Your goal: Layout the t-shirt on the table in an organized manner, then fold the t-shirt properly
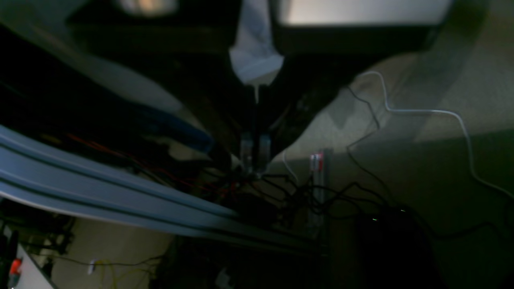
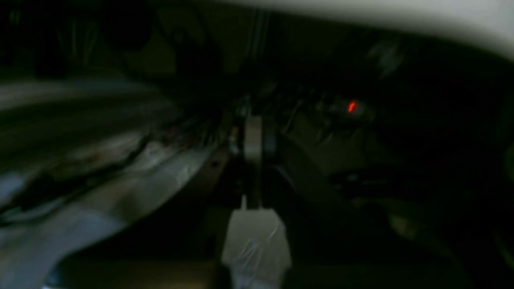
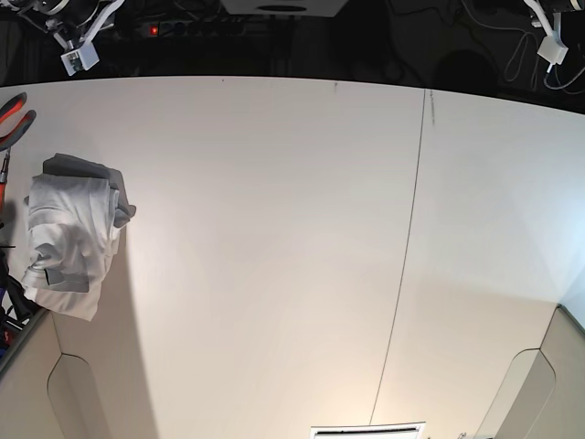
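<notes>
t-shirt (image 3: 71, 236): soft white cloth, wrinkled, bunched in a folded heap at the counter's left edge
counter (image 3: 292, 229): wide, flat, cream-white, thin dark seam, rounded cut-out corners
left jaws (image 1: 255, 150): closed, holding nothing
right jaws (image 2: 253, 138): closed, holding nothing

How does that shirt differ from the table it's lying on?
The t-shirt is small, bunched and wrinkled with greyish folds; the table is wide, flat and smooth. The t-shirt sits at the table's left edge in the base view, while the table spans the view, crossed by one thin dark seam. Both are whitish.
</notes>
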Action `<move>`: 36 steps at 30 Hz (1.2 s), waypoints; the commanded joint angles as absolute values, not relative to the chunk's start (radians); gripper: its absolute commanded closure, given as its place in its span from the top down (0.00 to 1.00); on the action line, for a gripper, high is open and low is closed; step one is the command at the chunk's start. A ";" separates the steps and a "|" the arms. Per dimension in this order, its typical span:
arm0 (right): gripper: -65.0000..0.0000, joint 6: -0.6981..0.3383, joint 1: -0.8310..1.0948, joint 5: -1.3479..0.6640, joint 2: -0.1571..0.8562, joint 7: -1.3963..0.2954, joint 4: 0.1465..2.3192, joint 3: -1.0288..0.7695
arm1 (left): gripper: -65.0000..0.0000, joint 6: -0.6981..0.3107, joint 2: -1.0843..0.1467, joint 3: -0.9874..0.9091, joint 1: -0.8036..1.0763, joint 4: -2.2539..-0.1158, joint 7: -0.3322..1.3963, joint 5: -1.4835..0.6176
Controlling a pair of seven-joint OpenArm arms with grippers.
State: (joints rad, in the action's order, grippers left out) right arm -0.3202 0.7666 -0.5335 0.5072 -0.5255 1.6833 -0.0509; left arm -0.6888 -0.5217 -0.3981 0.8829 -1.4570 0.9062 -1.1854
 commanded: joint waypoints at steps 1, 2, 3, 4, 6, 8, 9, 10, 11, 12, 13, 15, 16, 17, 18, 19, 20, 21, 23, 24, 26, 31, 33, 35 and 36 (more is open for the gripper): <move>0.00 -0.322 0.771 -0.538 0.518 -0.501 1.656 -0.029 | 0.00 -0.698 -0.509 -0.399 0.898 -1.465 0.869 -1.168; 0.00 -0.322 0.762 -0.535 0.518 -0.476 1.614 0.000 | 0.00 -0.698 -0.490 -0.392 0.898 -1.464 0.831 -1.136; 0.00 -0.322 0.749 -0.521 0.517 -0.457 1.570 0.031 | 0.00 -0.698 -0.471 -0.380 0.897 -1.464 0.789 -1.104; 0.00 -0.322 0.730 -0.502 0.518 -0.442 1.523 0.064 | 0.00 -0.698 -0.453 -0.364 0.897 -1.464 0.747 -1.068; 0.00 -0.321 0.682 -0.454 0.518 -0.430 1.422 0.132 | 0.00 -0.698 -0.416 -0.325 0.897 -1.459 0.674 -0.979; 0.00 -0.321 0.630 -0.416 0.517 -0.377 1.313 0.202 | 0.00 -0.698 -0.384 -0.275 0.897 -1.439 0.591 -0.887; 0.00 -0.318 0.604 -0.395 0.517 -0.336 1.257 0.238 | 0.00 -0.698 -0.370 -0.247 0.895 -1.422 0.541 -0.837; 0.00 -0.318 0.579 -0.372 0.517 -0.288 1.202 0.273 | 0.00 -0.698 -0.358 -0.219 0.891 -1.400 0.485 -0.784; 0.00 -0.318 0.554 -0.345 0.515 -0.242 1.148 0.307 | 0.00 -0.698 -0.346 -0.191 0.883 -1.372 0.431 -0.725; 0.00 -0.317 0.527 -0.319 0.511 -0.210 1.096 0.337 | 0.00 -0.698 -0.334 -0.163 0.869 -1.340 0.379 -0.665; 0.00 -0.311 0.500 -0.294 0.503 -0.196 1.045 0.364 | 0.00 -0.698 -0.324 -0.138 0.849 -1.303 0.331 -0.606; 0.00 -0.280 0.444 -0.284 0.481 -0.193 0.953 0.406 | 0.00 -0.698 -0.302 -0.093 0.793 -1.215 0.255 -0.498; 0.00 -0.261 0.418 -0.284 0.467 -0.190 0.910 0.422 | 0.00 -0.698 -0.291 -0.074 0.758 -1.167 0.224 -0.453; 0.00 -0.242 0.390 -0.285 0.455 -0.188 0.872 0.437 | 0.00 -0.698 -0.279 -0.056 0.720 -1.115 0.196 -0.412; 0.00 -0.226 0.366 -0.290 0.443 -0.183 0.837 0.450 | 0.00 -0.698 -0.266 -0.040 0.680 -1.063 0.175 -0.377; 0.00 -0.213 0.342 -0.301 0.432 -0.179 0.807 0.459 | 0.00 -0.698 -0.252 -0.027 0.641 -1.012 0.159 -0.346; 0.00 -0.202 0.318 -0.321 0.421 -0.179 0.779 0.467 | 0.00 -0.698 -0.237 -0.014 0.600 -0.960 0.140 -0.312; 0.00 -0.188 0.294 -0.363 0.412 -0.179 0.752 0.468 | 0.00 -0.673 -0.223 -0.002 0.561 -0.907 0.119 -0.278; 0.00 -0.166 0.246 -0.466 0.396 -0.179 0.703 0.467 | 0.00 -0.553 -0.201 0.021 0.482 -0.809 0.082 -0.202; 0.00 -0.154 0.220 -0.498 0.384 -0.177 0.682 0.465 | 0.00 -0.499 -0.191 0.031 0.444 -0.762 0.077 -0.167; 0.00 -0.136 0.169 -0.525 0.357 -0.175 0.643 0.460 | 0.00 -0.400 -0.177 0.040 0.377 -0.685 0.074 -0.109; 0.00 -0.133 0.094 -0.535 0.311 -0.175 0.614 0.458 | 0.00 -0.351 -0.175 0.040 0.277 -0.601 0.067 -0.045; 0.00 -0.134 0.076 -0.533 0.298 -0.172 0.614 0.458 | 0.00 -0.351 -0.175 0.040 0.260 -0.602 0.067 -0.039; 0.00 -0.134 0.062 -0.532 0.287 -0.171 0.616 0.458 | 0.00 -0.352 -0.174 0.040 0.251 -0.602 0.066 -0.040; 0.00 -0.135 0.059 -0.532 0.282 -0.171 0.616 0.458 | 0.00 -0.352 -0.173 0.040 0.249 -0.602 0.065 -0.040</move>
